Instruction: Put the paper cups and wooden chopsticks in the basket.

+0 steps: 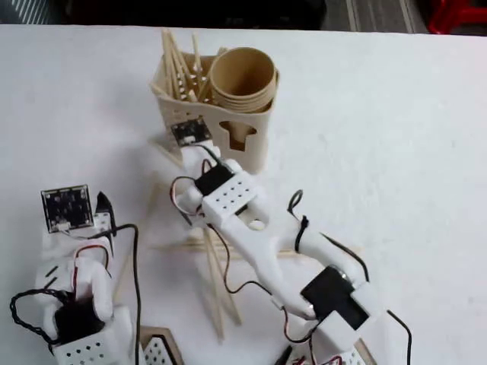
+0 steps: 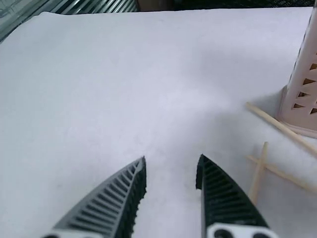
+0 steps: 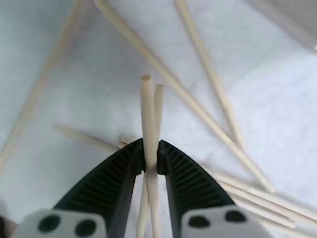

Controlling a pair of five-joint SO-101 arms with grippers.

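Paper cups (image 1: 242, 74) sit nested in one stack inside the basket (image 1: 257, 152). A bunch of upright chopsticks (image 1: 179, 65) leans in the compartment beside them. The basket stands on the white worktop (image 1: 380, 114), just beyond the wrist of the right arm (image 1: 259, 236), which stretches toward it.

The right arm's jaws are closed on a pair of held chopsticks (image 3: 145, 104). The two sticks are pinched between the ribbed pads near the tips, and their ends poke out a little past them. More loose chopsticks (image 3: 198, 110) lie crossed and scattered on the worktop beneath and beyond these jaws, several of them fanning out from under the arm (image 1: 215, 289). I cannot tell whether the held pair is touching the worktop.

The left arm (image 1: 84, 281) sits well apart from the basket. Its jaws are open, with a clear gap between the tips and nothing in them, and they hang over bare worktop (image 2: 124, 74). Off to one side of these jaws, a few stray chopsticks (image 2: 280, 126) lie crossed on the surface. One of them reaches the foot of the basket (image 2: 302, 84).
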